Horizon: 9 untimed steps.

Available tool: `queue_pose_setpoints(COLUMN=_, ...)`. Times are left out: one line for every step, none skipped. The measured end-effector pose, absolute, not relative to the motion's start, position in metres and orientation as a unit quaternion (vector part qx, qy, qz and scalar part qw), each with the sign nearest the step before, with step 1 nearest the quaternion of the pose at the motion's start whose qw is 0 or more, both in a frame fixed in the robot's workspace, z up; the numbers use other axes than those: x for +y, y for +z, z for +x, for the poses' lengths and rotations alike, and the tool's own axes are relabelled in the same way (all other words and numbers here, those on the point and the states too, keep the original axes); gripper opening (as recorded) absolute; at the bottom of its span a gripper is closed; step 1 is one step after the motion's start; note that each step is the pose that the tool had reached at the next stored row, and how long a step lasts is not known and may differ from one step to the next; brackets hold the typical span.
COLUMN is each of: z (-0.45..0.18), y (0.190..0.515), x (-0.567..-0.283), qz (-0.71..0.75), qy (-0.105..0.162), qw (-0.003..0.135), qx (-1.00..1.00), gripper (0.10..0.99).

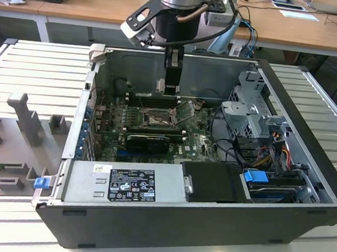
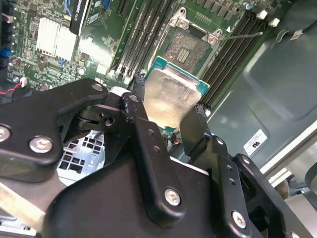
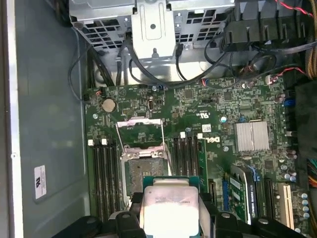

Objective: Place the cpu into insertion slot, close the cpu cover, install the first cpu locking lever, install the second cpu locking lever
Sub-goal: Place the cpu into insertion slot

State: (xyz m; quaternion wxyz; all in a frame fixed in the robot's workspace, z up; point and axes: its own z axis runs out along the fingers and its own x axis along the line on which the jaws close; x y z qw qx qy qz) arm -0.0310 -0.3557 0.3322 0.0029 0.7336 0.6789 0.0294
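Black fingers fill the near edge of the second wrist view, and the gripper [image 2: 167, 111] is clamped on the cpu [image 2: 171, 94], one finger on each of two opposite edges, silver face up. That looks the right hold: I'd judge the chip light, thin and stiff, with a smooth metal top that could slip under a loose pinch and a delicate underside best left untouched, so the bare edges are the place to take it.

Just beyond the gripper's tips and lower down sits the insertion slot [image 2: 190, 47], its grey centre bare, so the cpu is not yet seated. Long memory slots [image 2: 143, 34] run along either side of it. Past the slot from the gripper, in the first wrist view, the cpu cover [image 3: 140, 122] lies swung back, leaving the slot uncovered. Pulling out to the exterior view, the gripper hangs inside the open computer case [image 1: 178, 221], which rests on the ribbed grey worktop [image 1: 38, 67].
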Motion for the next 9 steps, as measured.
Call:
queue_pose_setpoints(z=-0.031, y=0.330, x=-0.356, qz=0.734, qy=0.029, qw=0.003, qx=0.679, gripper=0.525)
queue_pose_setpoints(z=-0.031, y=0.328, x=-0.356, qz=0.734, qy=0.029, qw=0.003, qx=0.679, gripper=0.525)
queue_pose_setpoints(z=-0.031, y=0.325, x=-0.356, qz=0.734, qy=0.029, qw=0.003, qx=0.679, gripper=0.525)
queue_pose_setpoints(z=-0.031, y=0.324, x=-0.356, qz=0.734, qy=0.029, qw=0.003, qx=0.679, gripper=0.525)
queue_pose_setpoints(z=-0.031, y=0.320, x=-0.356, qz=0.734, qy=0.029, qw=0.003, qx=0.679, gripper=0.525)
queue_pose_setpoints(z=-0.031, y=0.318, x=-0.356, qz=0.733, qy=0.029, qw=0.003, qx=0.679, gripper=0.525)
queue_pose_setpoints(z=-0.031, y=0.314, x=-0.356, qz=0.730, qy=0.029, qw=0.003, qx=0.683, gripper=0.525)
queue_pose_setpoints(z=-0.031, y=0.312, x=-0.356, qz=0.726, qy=0.029, qw=0.002, qx=0.687, gripper=0.525)
queue_pose_setpoints(z=-0.031, y=0.310, x=-0.356, qz=0.722, qy=0.029, qw=0.002, qx=0.691, gripper=0.525)
